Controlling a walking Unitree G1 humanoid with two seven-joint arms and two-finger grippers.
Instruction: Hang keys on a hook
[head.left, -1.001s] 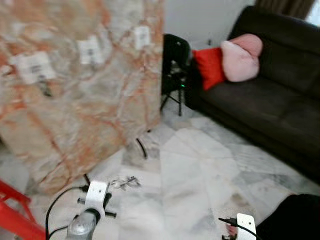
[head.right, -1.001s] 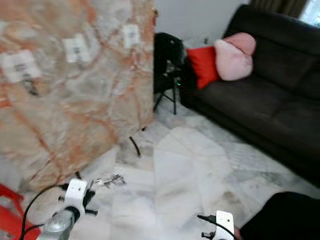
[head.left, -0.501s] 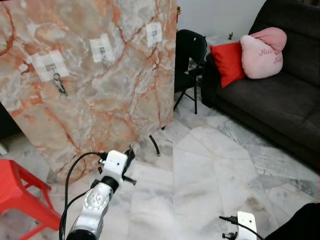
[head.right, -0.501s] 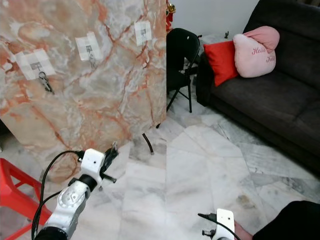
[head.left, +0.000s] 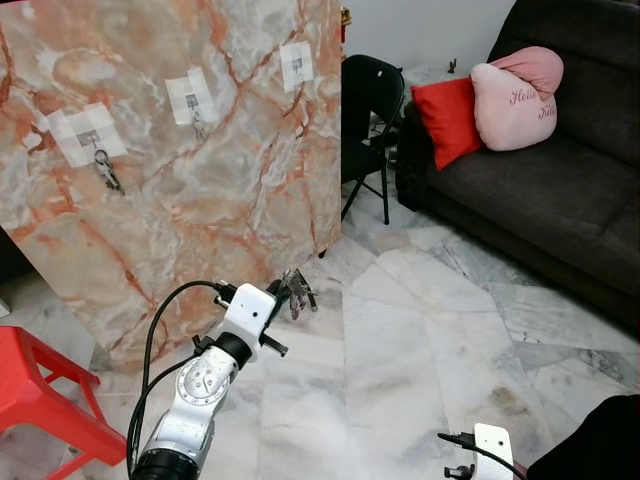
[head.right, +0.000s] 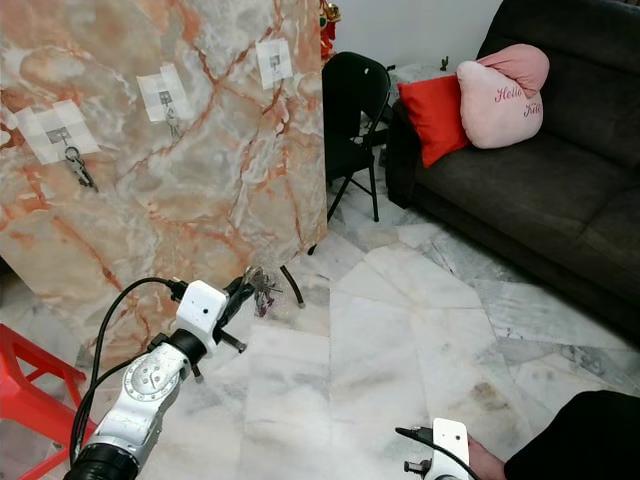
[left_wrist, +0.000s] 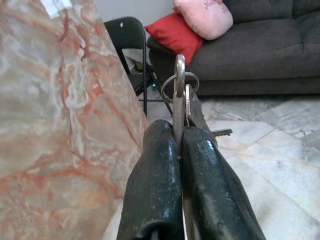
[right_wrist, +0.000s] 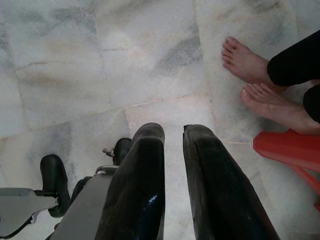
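My left gripper (head.left: 284, 293) is shut on a bunch of silver keys (head.left: 299, 293), held low in front of the marble board's (head.left: 250, 180) bottom right corner. In the left wrist view the key ring and keys (left_wrist: 179, 84) stick up from between the black fingertips (left_wrist: 161, 145). The board carries three white patches with hooks: the left hook (head.left: 90, 138) has keys (head.left: 104, 171) hanging from it, the middle hook (head.left: 191, 98) holds a small item, and the right hook (head.left: 296, 62) looks bare. My right gripper (right_wrist: 173, 131) hangs low over the floor, open with nothing between its fingers.
A red stool (head.left: 40, 385) stands at my left. Behind the board's right edge are a black folding chair (head.left: 372, 110) and a dark sofa (head.left: 560, 190) with red and pink cushions. A person's bare feet (right_wrist: 252, 70) stand on the marble floor near my right arm (head.left: 490, 445).
The camera has steadied and shifted. My left arm has reached forward and up, carrying the keys closer to the board's lower right corner. The right arm stays low.
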